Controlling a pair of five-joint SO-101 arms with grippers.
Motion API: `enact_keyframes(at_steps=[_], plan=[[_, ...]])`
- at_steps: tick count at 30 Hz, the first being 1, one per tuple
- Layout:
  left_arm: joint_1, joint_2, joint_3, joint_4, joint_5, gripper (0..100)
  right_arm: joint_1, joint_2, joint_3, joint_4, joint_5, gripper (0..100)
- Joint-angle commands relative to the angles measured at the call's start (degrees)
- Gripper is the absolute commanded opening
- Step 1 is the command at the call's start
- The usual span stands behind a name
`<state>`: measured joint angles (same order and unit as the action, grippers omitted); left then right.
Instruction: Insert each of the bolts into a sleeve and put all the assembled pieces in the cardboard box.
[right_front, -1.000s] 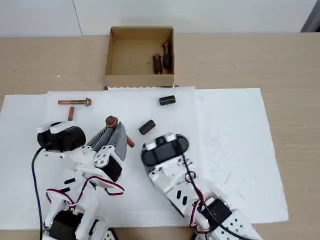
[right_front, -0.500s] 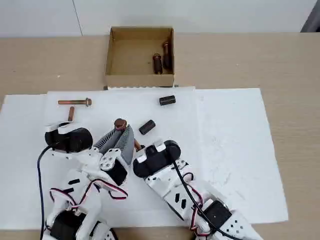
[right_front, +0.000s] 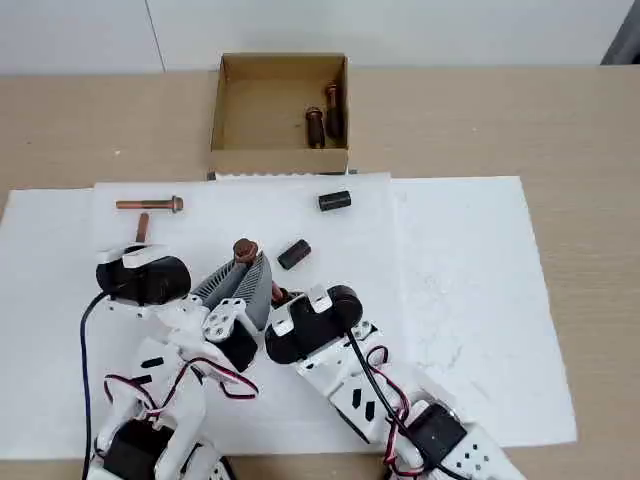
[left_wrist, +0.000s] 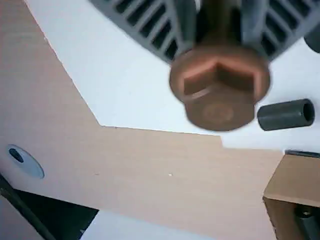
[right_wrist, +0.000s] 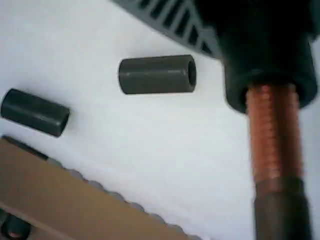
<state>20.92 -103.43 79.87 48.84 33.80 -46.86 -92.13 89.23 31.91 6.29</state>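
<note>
Two grippers meet near the middle of the paper (right_front: 460, 300). The left gripper (right_front: 244, 266) is clamped on a bolt (left_wrist: 218, 87), head toward the far edge. The right gripper (right_wrist: 260, 50) is closed round a sleeve (right_wrist: 272, 80), with the threaded shank entering its bore. Risks: if the axes sit off-line, threads may jam at the bore mouth; pushing on could twist the bolt in its grip or drop the sleeve. A spare sleeve (right_front: 294, 254) lies just beside them, toward the box (right_front: 280, 160) at the far edge; a swing may knock it.

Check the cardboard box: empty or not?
Not empty: two assembled pieces lie near the cardboard box's right wall.
</note>
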Motion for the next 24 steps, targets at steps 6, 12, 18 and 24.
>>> enact_keyframes(at_steps=[6,12,18,24], plan=[[5.01,-0.35,0.66,4.75,0.09,1,-0.31,-1.8,-0.79,-1.63,3.87,0.3],[10.64,-0.18,0.84,6.77,0.09,1,-0.13,-1.8,-1.05,-1.71,3.87,0.3],[10.81,-0.18,0.84,7.65,0.0,1,-0.04,-1.8,-1.05,-1.71,3.69,0.3],[10.37,-0.18,1.54,7.47,-7.47,5,-0.04,-1.8,-1.05,-1.71,3.6,0.3]])
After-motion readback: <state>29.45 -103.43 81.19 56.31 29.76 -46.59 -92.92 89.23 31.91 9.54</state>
